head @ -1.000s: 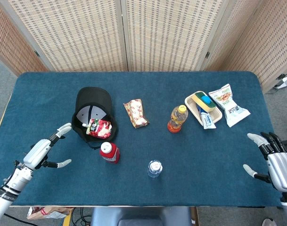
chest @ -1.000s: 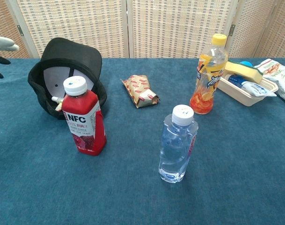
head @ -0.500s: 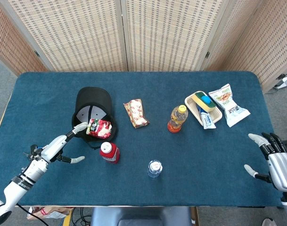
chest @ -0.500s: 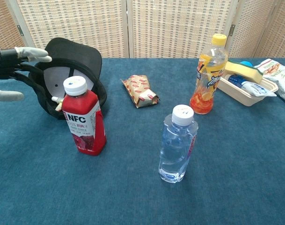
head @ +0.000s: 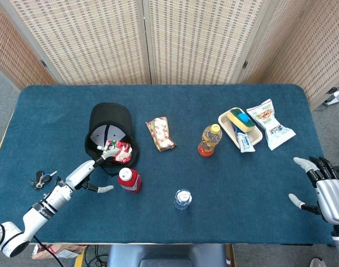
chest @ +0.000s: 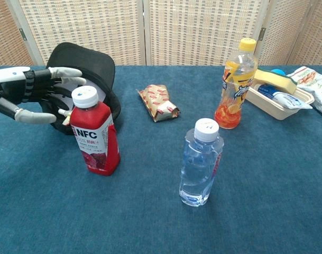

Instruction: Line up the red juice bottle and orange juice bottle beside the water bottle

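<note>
1. Counter (head: pixel 63 111) w/ dark blue cloth top; woven tan folding screens (head: pixel 202 39) behind it, grey floor at the sides.
2. Landmark: water bottle (chest: pixel 201 162), clear, white cap, upright near the front edge, center.
3. Red juice bottle (chest: pixel 95 138): left of the water bottle, well apart. Squarish, red, white cap, "NFC" label, upright.
4. Orange juice bottle (chest: pixel 235 84): behind & right of the water bottle, well apart. Yellow cap, orange liquid, upright.
5. Left robot hand (chest: pixel 36 94): just left of the red juice bottle, fingers spread, gripping nothing; touching or not, can't tell.
6. Right robot hand (head: pixel 325 189): far right of the water bottle at the counter edge, fingers apart, empty.
7. Black cap (head: pixel 109 119) behind the red juice bottle, red snack pack (head: pixel 119 152) in it.
8. Wrapped snack (head: pixel 160 133) behind the water bottle.
9. Tray (head: pixel 225 119) & chip bag (head: pixel 269 123) far right-back; keys (head: pixel 40 179) far left.
</note>
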You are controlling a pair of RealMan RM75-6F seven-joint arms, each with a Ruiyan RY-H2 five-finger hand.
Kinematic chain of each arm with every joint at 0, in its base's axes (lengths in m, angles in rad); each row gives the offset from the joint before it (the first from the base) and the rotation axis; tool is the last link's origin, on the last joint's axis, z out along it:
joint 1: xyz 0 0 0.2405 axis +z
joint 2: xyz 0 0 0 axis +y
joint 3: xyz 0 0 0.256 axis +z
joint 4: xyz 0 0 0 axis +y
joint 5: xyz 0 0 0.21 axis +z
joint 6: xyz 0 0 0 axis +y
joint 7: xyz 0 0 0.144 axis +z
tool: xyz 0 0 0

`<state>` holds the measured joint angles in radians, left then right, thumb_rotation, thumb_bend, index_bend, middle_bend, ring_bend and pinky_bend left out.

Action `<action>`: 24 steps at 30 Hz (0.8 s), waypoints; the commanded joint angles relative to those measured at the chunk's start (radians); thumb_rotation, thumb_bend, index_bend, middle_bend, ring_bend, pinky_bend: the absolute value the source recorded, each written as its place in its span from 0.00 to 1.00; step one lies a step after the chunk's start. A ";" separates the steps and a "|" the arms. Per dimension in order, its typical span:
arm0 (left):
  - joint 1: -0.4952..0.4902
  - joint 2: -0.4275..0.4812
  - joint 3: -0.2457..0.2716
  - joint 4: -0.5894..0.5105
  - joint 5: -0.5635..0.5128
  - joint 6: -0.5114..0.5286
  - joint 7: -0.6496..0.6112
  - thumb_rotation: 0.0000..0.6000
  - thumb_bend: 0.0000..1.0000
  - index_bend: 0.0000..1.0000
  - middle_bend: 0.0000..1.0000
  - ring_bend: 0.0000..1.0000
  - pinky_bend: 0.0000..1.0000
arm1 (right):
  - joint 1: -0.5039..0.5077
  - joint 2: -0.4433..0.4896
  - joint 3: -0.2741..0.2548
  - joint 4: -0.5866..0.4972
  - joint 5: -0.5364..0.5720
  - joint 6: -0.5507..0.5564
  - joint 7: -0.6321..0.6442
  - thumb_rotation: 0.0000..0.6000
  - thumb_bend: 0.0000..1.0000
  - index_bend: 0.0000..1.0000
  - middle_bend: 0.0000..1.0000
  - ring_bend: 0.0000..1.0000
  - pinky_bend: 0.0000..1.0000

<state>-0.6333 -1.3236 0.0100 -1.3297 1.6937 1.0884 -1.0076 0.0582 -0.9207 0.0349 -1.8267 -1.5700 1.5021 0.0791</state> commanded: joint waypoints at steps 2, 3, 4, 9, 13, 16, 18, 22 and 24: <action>-0.014 -0.019 0.008 0.013 -0.006 -0.012 -0.016 1.00 0.19 0.07 0.05 0.13 0.20 | -0.001 -0.001 -0.001 0.003 0.001 -0.002 0.002 1.00 0.20 0.18 0.22 0.09 0.08; -0.018 -0.025 0.010 0.018 -0.007 -0.016 -0.021 1.00 0.19 0.07 0.05 0.13 0.20 | -0.001 -0.001 -0.002 0.004 0.002 -0.004 0.006 1.00 0.20 0.18 0.22 0.09 0.08; -0.021 -0.029 0.012 0.021 -0.007 -0.019 -0.023 1.00 0.19 0.07 0.05 0.13 0.20 | -0.001 0.000 -0.003 0.006 0.004 -0.005 0.008 1.00 0.20 0.18 0.22 0.09 0.08; -0.038 -0.054 0.024 0.042 -0.007 -0.032 -0.030 1.00 0.19 0.08 0.05 0.13 0.20 | -0.005 0.003 -0.003 0.011 0.005 -0.002 0.015 1.00 0.20 0.18 0.22 0.09 0.08; -0.053 -0.072 0.028 0.052 -0.007 -0.040 -0.034 1.00 0.19 0.08 0.05 0.13 0.20 | -0.007 0.003 -0.004 0.014 0.004 0.000 0.019 1.00 0.20 0.18 0.22 0.09 0.08; -0.062 -0.086 0.029 0.060 -0.012 -0.045 -0.039 1.00 0.19 0.10 0.06 0.14 0.20 | -0.005 0.000 -0.004 0.021 0.004 -0.004 0.026 1.00 0.20 0.18 0.22 0.09 0.08; -0.069 -0.093 0.031 0.066 -0.018 -0.054 -0.046 1.00 0.19 0.10 0.06 0.14 0.20 | -0.004 -0.004 -0.003 0.027 0.005 -0.006 0.029 1.00 0.20 0.18 0.22 0.09 0.08; -0.080 -0.103 0.036 0.074 -0.028 -0.071 -0.071 1.00 0.19 0.12 0.08 0.15 0.20 | -0.002 -0.010 -0.003 0.035 0.003 -0.007 0.037 1.00 0.20 0.18 0.22 0.09 0.08; -0.084 -0.107 0.039 0.080 -0.030 -0.074 -0.080 1.00 0.19 0.13 0.09 0.16 0.20 | -0.002 -0.011 -0.003 0.037 0.003 -0.007 0.039 1.00 0.20 0.18 0.22 0.09 0.08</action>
<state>-0.7159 -1.4285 0.0474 -1.2518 1.6649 1.0157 -1.0853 0.0558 -0.9315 0.0322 -1.7897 -1.5668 1.4949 0.1177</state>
